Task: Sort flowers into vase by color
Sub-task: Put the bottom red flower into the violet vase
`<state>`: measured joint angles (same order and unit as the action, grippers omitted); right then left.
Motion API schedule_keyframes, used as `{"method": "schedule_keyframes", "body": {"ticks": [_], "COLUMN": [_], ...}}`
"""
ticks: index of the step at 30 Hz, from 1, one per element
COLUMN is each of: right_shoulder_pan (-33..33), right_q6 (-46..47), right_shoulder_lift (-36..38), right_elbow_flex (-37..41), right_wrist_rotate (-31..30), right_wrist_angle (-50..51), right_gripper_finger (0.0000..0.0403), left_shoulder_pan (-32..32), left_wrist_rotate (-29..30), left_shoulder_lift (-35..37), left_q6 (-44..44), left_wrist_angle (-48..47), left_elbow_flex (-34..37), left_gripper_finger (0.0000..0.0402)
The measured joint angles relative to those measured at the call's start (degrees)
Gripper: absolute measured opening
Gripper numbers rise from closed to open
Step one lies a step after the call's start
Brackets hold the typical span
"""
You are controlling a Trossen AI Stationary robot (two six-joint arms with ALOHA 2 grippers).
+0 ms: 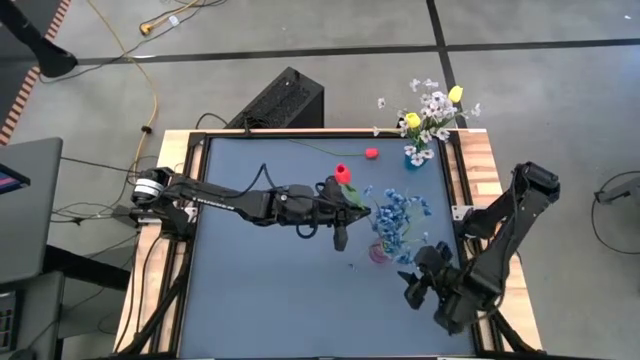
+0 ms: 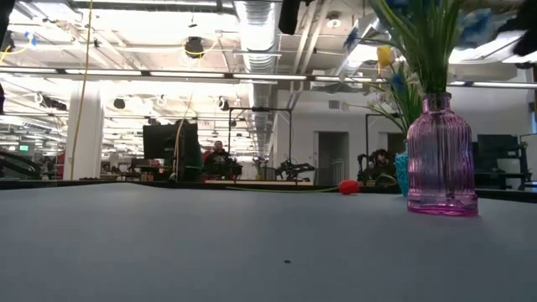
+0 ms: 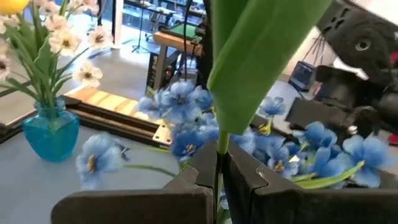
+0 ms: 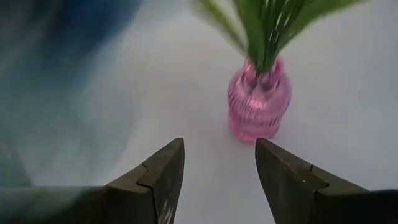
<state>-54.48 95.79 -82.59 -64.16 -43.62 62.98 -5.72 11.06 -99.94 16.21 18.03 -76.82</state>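
Observation:
My left gripper reaches in from the table's left and is shut on a red flower with a broad green leaf. It stands just left of the blue flowers, which sit in the pink vase. My right gripper hovers open near the pink vase, on its near right side, with nothing between its fingers. A teal vase at the far right holds white and yellow flowers. Another red flower lies on the table. My left gripper pinches the red flower's thin green stem between its two fingers, just below the leaf. The fingers lie level, coming from the table's left, across the stem. The flower stands upright above them; its lower stem is hidden by the fingers.
The lying red flower's long stem runs along the far part of the table. Wooden rails edge the table's right side. A black box sits beyond the far edge. The left and near parts of the table are bare.

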Motion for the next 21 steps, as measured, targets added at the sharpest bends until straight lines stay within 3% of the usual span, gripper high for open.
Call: {"method": "schedule_keyframes", "body": {"ticks": [13, 21], "right_shoulder_pan": [8.8, 8.9], "right_q6": [-9.3, -8.8], "right_shoulder_lift": [0.0, 2.7], "right_elbow_flex": [0.1, 9.2], "right_wrist_rotate": [1.6, 1.4], "right_wrist_angle": [1.5, -6.5], "right_gripper_finger": [0.0223, 0.0223], "left_shoulder_pan": [-0.4, -0.3], "left_wrist_rotate": [-2.9, -3.3], "left_shoulder_lift": [0.0, -0.5], "left_q6": [0.5, 0.1], "left_wrist_angle": [-1.2, -0.5], "left_elbow_flex": [-0.1, -0.1], "left_gripper_finger": [0.0, 0.0]}}
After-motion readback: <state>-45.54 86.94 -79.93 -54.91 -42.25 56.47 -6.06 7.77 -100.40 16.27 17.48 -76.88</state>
